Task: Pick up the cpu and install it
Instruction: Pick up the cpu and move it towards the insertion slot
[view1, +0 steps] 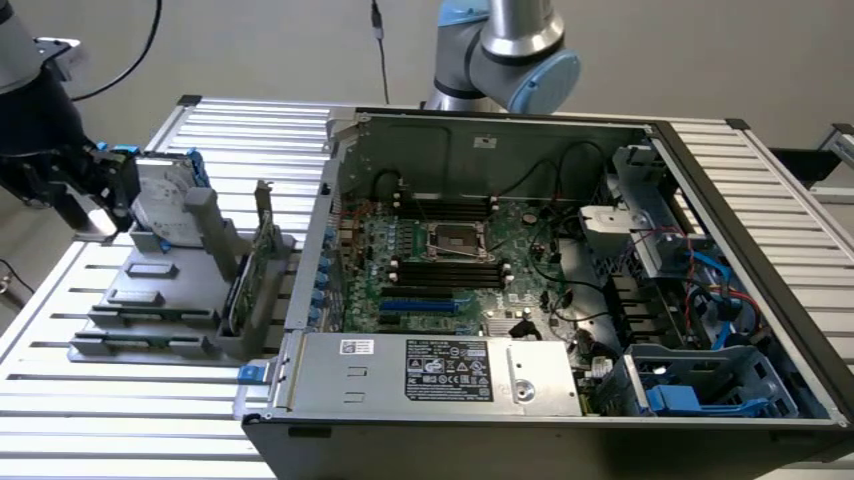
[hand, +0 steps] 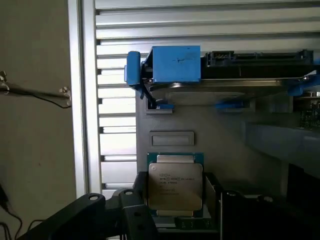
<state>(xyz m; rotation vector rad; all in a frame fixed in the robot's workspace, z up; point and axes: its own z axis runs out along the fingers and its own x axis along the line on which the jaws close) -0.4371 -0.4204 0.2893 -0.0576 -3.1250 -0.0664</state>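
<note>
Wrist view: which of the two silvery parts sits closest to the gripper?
The cpu, the small square chip with printing, right in the gripper; the blue-bracketed hard drive lies farther off.

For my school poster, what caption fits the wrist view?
Gripper holds the silver cpu above its grey holder, hard drive beyond.

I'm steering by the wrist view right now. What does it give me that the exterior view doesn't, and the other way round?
Wrist view: the cpu, silver top with printed lettering, close up in the gripper above the gray rack.
Exterior view: the open computer case, its motherboard with the socket, and the power supply.
Both: the hard drive with blue brackets, on that rack.
</note>
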